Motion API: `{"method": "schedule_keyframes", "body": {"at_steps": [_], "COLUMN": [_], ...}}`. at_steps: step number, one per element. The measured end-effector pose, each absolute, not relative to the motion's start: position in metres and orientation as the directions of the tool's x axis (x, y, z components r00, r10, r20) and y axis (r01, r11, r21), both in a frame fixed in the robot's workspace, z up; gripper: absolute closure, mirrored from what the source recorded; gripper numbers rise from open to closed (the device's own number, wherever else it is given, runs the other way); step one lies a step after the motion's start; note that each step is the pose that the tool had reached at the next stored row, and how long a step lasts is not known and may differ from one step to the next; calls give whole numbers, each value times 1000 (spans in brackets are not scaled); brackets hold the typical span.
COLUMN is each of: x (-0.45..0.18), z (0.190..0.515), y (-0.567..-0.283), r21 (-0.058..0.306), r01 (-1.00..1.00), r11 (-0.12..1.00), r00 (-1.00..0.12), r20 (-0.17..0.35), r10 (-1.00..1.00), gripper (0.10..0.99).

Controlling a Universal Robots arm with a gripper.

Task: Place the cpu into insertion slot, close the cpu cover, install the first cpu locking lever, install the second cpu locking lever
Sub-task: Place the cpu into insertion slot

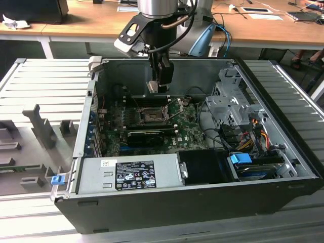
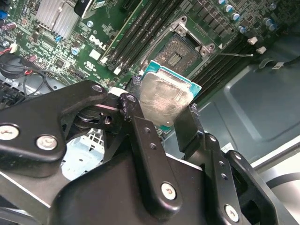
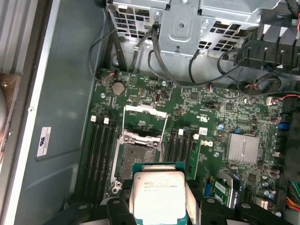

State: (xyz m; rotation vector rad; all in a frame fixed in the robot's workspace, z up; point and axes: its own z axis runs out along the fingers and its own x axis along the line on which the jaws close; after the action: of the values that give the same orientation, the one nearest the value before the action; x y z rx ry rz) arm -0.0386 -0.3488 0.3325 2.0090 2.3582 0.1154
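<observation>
A black two-fingered gripper [image 1: 159, 85] on the robot arm is clamped on the cpu [image 1: 153, 87], which hangs in the air above the insertion slot [image 1: 152, 117] inside an open computer case [image 1: 202, 205]. In both wrist views the fingers press on opposite edges of the chip, silver-grey metal top showing and green rim around it: the cpu [image 2: 166, 101] sits tilted in the gripper [image 2: 161, 117] in the second wrist view, and the cpu [image 3: 157, 192] overlaps one edge of the insertion slot [image 3: 130, 159] in the first wrist view, clear of the socket itself. The slot [image 2: 180, 51] lies bare, its dark contact field exposed. The cpu cover [image 3: 140, 138] stands raised at the slot's far edge from the chip, its thin metal frame swung up off the socket. Long black memory slots [image 3: 101, 150] flank the insertion slot on the green circuit board [image 3: 211, 108], and a finned silver heat sink [image 3: 242, 149] sits on the board well apart from the slot, beyond one bank of them.
</observation>
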Motion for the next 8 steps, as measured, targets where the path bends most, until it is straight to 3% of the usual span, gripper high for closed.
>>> {"method": "schedule_keyframes", "body": {"at_steps": [8], "x": [-39], "z": [328], "y": [-349], "r21": [84], "r01": [984], "r11": [156], "r00": [-158], "r20": [17], "r10": [987], "gripper": [557]}}
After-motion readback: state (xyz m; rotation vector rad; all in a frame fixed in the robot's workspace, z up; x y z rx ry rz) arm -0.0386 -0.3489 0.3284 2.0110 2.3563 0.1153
